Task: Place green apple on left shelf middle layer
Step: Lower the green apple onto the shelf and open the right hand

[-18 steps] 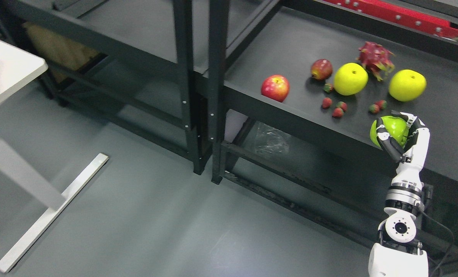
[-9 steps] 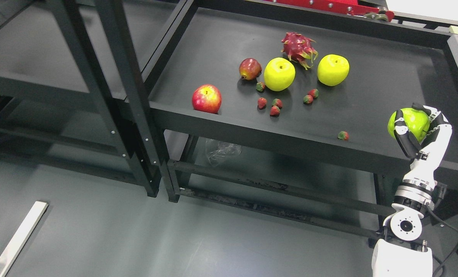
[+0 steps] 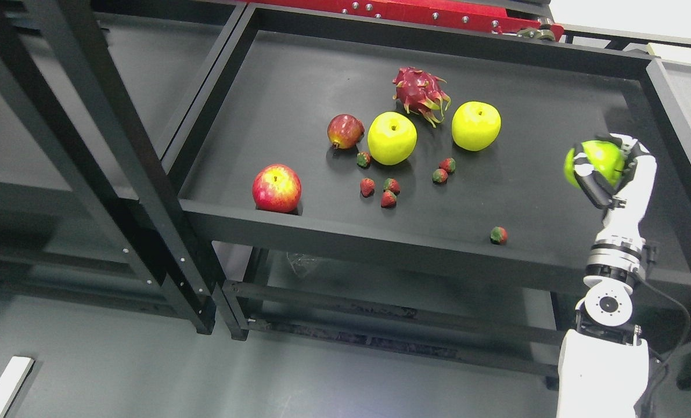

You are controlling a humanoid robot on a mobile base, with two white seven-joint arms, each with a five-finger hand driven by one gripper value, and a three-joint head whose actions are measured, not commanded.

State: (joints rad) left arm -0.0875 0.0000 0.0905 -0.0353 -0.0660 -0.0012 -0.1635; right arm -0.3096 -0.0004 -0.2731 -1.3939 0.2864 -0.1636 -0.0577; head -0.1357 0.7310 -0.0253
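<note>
Head view. The white-and-black right hand (image 3: 608, 168) rose from the lower right corner of the frame, its fingers (image 3: 590, 184) wrapped around the round glossy green apple (image 3: 600, 161), which hung clear of any surface above the right end of the black metal shelf board (image 3: 531, 191). The left hand was out of view.

The step in hand was judged to be the carry toward the open right part of that same board. To do it well, the grip should stay closed and the apple level until it sits over bare board, then be set down before the fingers open, since a round fruit is likely to roll.

Across the board lay a round red apple (image 3: 276, 188) touching the front lip (image 3: 345, 229), a small dark-red pomegranate (image 3: 345, 130), two yellow-green apples (image 3: 392, 138) (image 3: 476, 125), a pink spiky dragon fruit (image 3: 420, 94), a cluster of small red strawberries (image 3: 380, 188) mid-board, and one lone strawberry (image 3: 499, 235) near the front lip. The right third of the board was open.
</note>
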